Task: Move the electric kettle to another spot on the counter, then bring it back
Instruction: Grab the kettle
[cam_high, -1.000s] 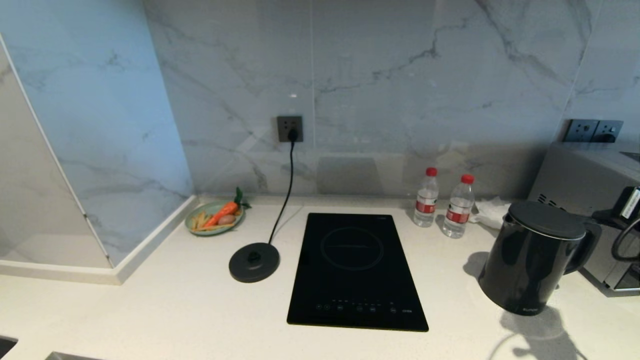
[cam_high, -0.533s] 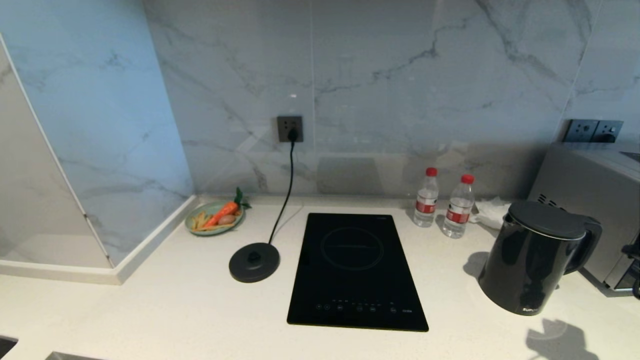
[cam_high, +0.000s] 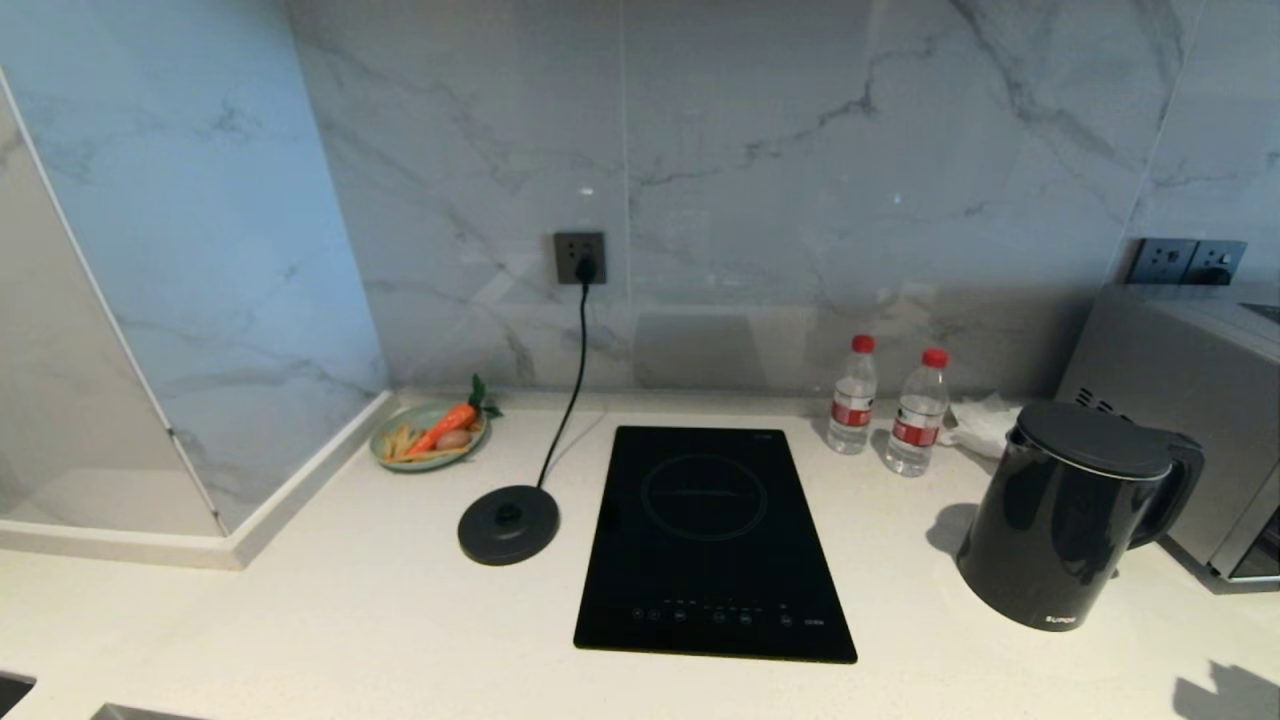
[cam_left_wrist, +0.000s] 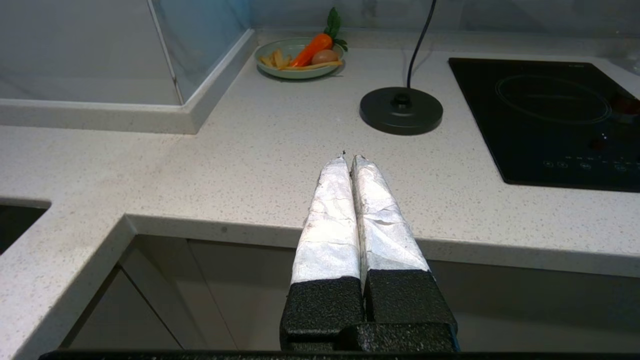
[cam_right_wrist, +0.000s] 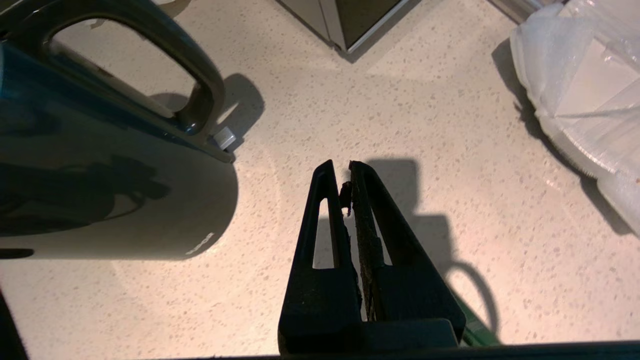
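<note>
The electric kettle (cam_high: 1070, 515) stands upright on the counter (cam_high: 350, 610), well to the right of the cooktop (cam_high: 712, 545) and off its round base disc (cam_high: 508, 523), which lies just left of the cooktop with its cord running up to a wall socket (cam_high: 580, 257); the kettle is a glossy black tapered jug with a flat matte lid and a loop handle facing away from the cooktop. The counter is white, finely speckled stone; the cooktop is flat black glass. The right gripper (cam_right_wrist: 345, 172) hangs over bare counter near the kettle's handle, touching nothing, its slotted black fingers pressed together. The left gripper (cam_left_wrist: 348, 159) hovers at the counter's rounded front edge, left of the cooktop, its foil-wrapped fingers closed against each other and empty. Behind the cooktop to the right stand two clear, red-capped bottles (cam_high: 885, 410).
</note>
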